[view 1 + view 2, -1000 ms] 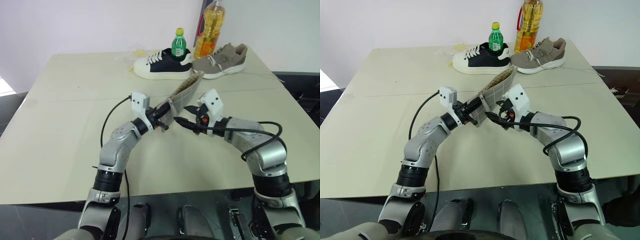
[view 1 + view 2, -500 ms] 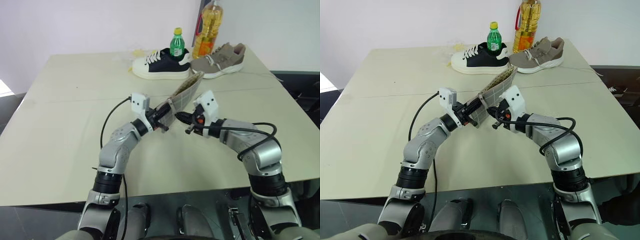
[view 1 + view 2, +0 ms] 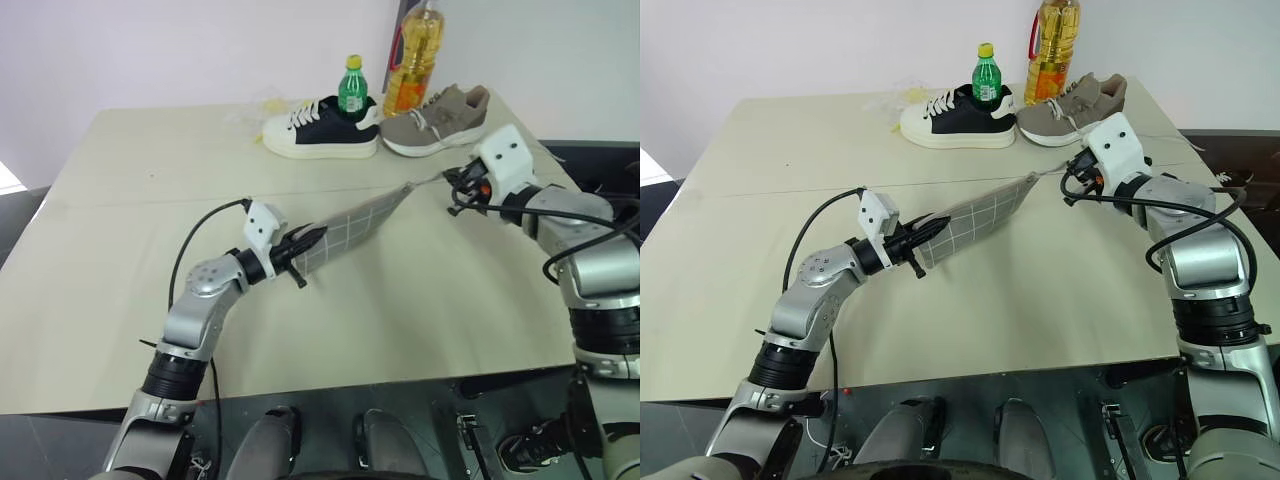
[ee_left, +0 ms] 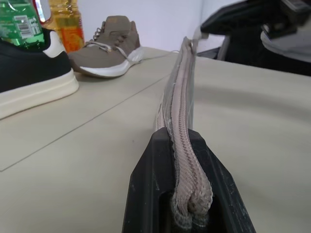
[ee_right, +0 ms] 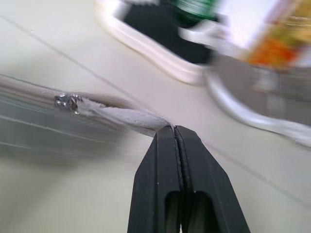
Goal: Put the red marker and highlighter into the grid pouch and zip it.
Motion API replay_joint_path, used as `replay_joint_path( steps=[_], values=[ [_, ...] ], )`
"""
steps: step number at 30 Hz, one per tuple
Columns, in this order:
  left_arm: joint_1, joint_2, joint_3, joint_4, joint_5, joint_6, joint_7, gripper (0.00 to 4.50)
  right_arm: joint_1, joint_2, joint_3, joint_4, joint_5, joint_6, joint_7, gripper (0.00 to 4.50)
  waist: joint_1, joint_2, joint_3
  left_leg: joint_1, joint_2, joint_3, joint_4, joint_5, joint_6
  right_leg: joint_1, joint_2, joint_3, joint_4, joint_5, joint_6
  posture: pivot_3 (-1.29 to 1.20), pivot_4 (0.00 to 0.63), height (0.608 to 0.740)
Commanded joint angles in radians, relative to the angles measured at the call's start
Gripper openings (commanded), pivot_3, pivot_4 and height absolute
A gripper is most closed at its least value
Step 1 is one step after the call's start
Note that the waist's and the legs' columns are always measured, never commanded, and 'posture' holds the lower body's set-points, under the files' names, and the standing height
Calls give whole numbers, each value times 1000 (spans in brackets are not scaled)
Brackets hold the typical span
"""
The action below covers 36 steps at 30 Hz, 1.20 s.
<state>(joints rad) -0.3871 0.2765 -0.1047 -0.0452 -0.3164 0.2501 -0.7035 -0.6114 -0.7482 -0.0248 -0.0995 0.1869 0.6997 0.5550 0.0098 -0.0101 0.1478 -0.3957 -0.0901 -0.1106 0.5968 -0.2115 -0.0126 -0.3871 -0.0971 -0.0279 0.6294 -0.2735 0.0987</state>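
The grid pouch (image 3: 356, 221) hangs stretched above the table between my two grippers, flattened out, with its zipper edge (image 4: 181, 92) on top. My left gripper (image 3: 305, 246) is shut on the pouch's near end; the fabric is pinched between its fingers (image 4: 146, 170). At the pouch's far end my right gripper (image 3: 1070, 177) is shut on the pale zipper pull tab (image 5: 127, 116). The metal slider (image 5: 68, 101) sits at that far end. In the left wrist view the zipper teeth look closed along their length. The red marker and the highlighter are hidden.
At the table's far edge stand a black-and-white sneaker (image 3: 320, 132), a grey-brown sneaker (image 3: 440, 120), a green bottle (image 3: 354, 88) and a tall bottle of yellow oil (image 3: 414, 58). A seam (image 3: 150, 195) crosses the beige tabletop (image 3: 120, 300).
My right gripper has closed on the pull tab and swung out to the right and away. The pouch has dropped from a steep tilt to a flatter, stretched line. My left hand shifted slightly left.
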Motion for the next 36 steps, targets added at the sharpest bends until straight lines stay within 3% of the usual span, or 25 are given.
replay_joint_path(
  steps=[1,6,8,9,10,14,20,26,36],
  values=[
    [24,32,9,-24,5,-6,-19,0,-9,-30,18,-3,-57,-58,4,13,-2,0,0,0,0,0,0,0,0,0,0,0,0,0,0,0,150,738],
    [41,48,-3,-53,8,-5,-30,0,57,-58,42,-52,-30,-84,111,13,1,0,0,0,0,0,0,0,0,0,0,0,0,0,0,0,150,738],
    [59,59,-15,-95,-29,33,-64,0,90,-73,10,-69,21,-57,172,537,1,0,0,0,0,0,0,0,0,0,0,0,0,0,0,0,150,738],
    [65,63,-20,-111,-37,48,-73,777,110,-87,-1,-74,32,-67,199,846,1,0,0,0,0,0,0,0,0,0,0,0,0,0,0,0,150,738],
    [71,68,-25,-125,-38,57,-79,1063,132,-105,-9,-81,38,-82,225,1276,2,0,0,0,0,0,0,0,0,0,0,0,0,0,0,0,150,738],
    [95,97,-42,-170,-15,76,-75,3064,237,-175,-64,-86,70,-142,320,3306,5,0,0,-1,0,0,0,0,0,0,0,0,-1,0,0,0,150,738],
    [244,196,21,-316,-83,195,-74,3064,304,-186,-173,-5,96,-177,325,3306,-3,1,0,-1,1,1,0,-1,1,-1,0,1,-2,0,-1,0,150,738],
    [437,231,195,-323,-89,200,17,3064,325,-58,-310,83,186,-196,254,3306,3,1,0,-1,2,1,0,-1,1,-1,0,1,-2,-2,-4,0,150,738],
    [563,226,336,-272,-70,110,81,3064,420,-13,-292,148,160,-239,228,3306,11,2,0,-2,1,1,1,-1,1,0,-1,1,-5,-3,-5,0,150,738]
  ],
)
